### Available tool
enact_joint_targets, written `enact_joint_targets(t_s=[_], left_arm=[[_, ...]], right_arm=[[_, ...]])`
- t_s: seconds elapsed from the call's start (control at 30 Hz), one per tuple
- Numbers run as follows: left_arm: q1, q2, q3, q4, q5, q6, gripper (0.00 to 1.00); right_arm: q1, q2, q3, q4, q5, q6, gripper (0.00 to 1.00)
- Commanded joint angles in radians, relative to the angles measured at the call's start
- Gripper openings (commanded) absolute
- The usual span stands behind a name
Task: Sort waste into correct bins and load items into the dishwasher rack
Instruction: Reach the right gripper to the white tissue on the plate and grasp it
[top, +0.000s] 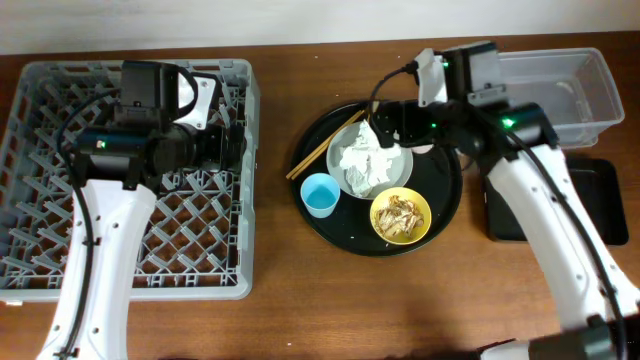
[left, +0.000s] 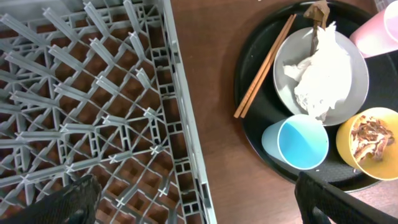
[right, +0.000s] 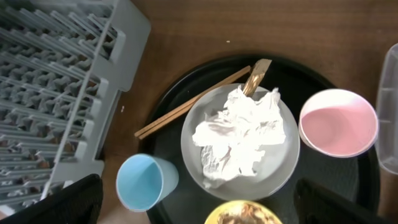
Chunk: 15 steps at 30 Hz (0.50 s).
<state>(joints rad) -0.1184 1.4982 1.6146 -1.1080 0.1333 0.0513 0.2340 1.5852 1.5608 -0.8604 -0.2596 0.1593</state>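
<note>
A light grey plate (top: 403, 168) with crumpled white tissue (top: 362, 160) sits on the big round black tray. Beside it are a light-blue cup (top: 320, 195), two chopsticks (top: 320, 150), and a yellow bowl (top: 401, 216) holding brownish food scraps (left: 370, 134). A pink cup (right: 337, 122) stands right of the plate. The grey dishwasher rack (top: 40, 270) is at the left. My left gripper (left: 199, 205) is open and empty over the rack's right rim (left: 180, 124). My right gripper (right: 199, 205) is open and empty, hovering above the plate and tissue (right: 239, 134).
A clear plastic tub (top: 570, 90) stands at the back right, and a flat black tray (top: 600, 200) lies in front of it. The round black tray (top: 440, 215) carries all the dishes. Bare wooden table lies between the rack and the round tray.
</note>
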Motion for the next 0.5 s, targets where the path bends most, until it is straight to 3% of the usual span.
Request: enact_joint_targets(t_s=[0.0,0.13,0.27,0.47], left_arm=[[-0.002,0.005,0.024,-0.001,-0.04,-0.006,0.99],[-0.002,0.006,0.023,-0.001,-0.053,-0.006,0.99],[-0.002,0.021,0.023,-0.02,-0.113,-0.006,0.99],[-0.002,0.028,0.023,-0.024,-0.113,-0.006,0.99]], right_arm=[[0.016,0.097,0.021,0.023,0.01,0.009,0.89],[0.047,0.195,0.021,0.058,0.1,0.113,0.83],[0.203,0.333,0.021,0.111,0.502,0.34,0.82],[0.211,0.475,0.021,0.126,0.497,0.405,0.82]])
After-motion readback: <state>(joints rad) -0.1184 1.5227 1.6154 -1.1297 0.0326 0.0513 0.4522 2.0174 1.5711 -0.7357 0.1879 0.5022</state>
